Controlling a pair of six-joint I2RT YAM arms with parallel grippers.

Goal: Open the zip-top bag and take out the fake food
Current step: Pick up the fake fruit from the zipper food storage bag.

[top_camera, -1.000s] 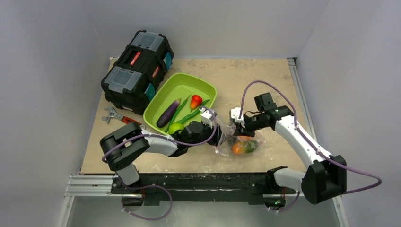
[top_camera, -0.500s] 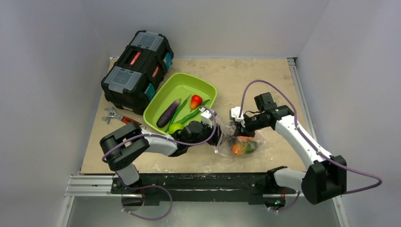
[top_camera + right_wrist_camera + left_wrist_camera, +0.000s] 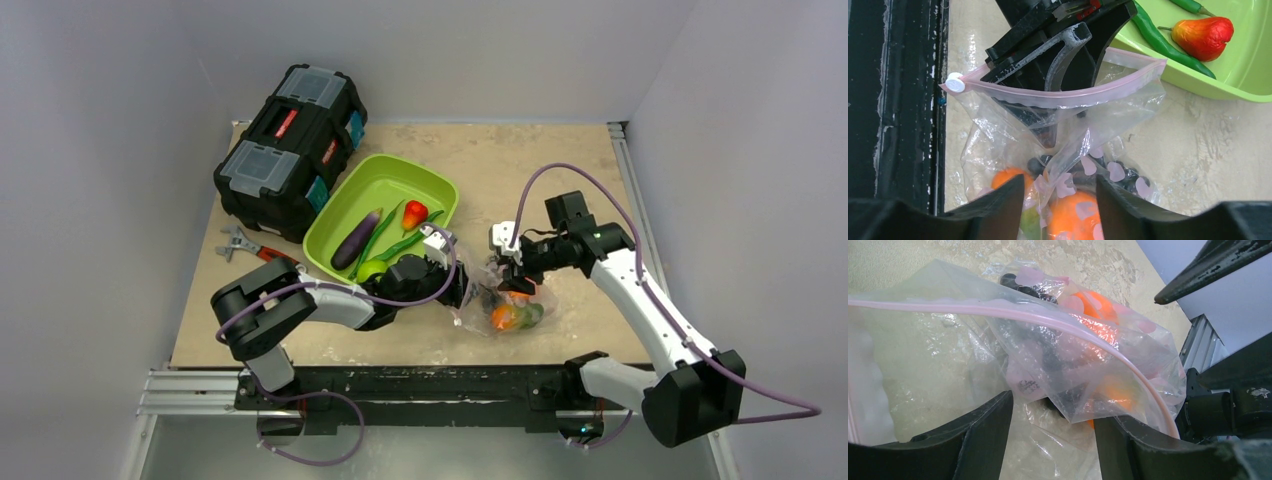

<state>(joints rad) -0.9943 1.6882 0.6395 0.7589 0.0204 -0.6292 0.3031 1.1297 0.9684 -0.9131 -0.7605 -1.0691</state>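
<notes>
Judged the zip-top bag [image 3: 505,305] light, limp and slippery, likely to crumple and slide rather than resist. Reckoned the pale pink zip strip [image 3: 1068,97] the stiffest place to pinch, one lip per gripper, away from the white slider [image 3: 954,83]. Judged the fake food [image 3: 1075,212] inside hard, glossy and apt to roll within the film. Found the bag clear, crinkled, dotted with pink patches, gaping at the mouth, with orange fruit bunched at its bottom. Saw it lying on the table [image 3: 560,170], near the green tray [image 3: 440,190], between both arms. Noted the left gripper [image 3: 1053,420] with fingers apart, seemingly reaching into the mouth. Noted the right gripper [image 3: 1060,195] likewise spread above the bag's pinched middle, clamped on nothing
</notes>
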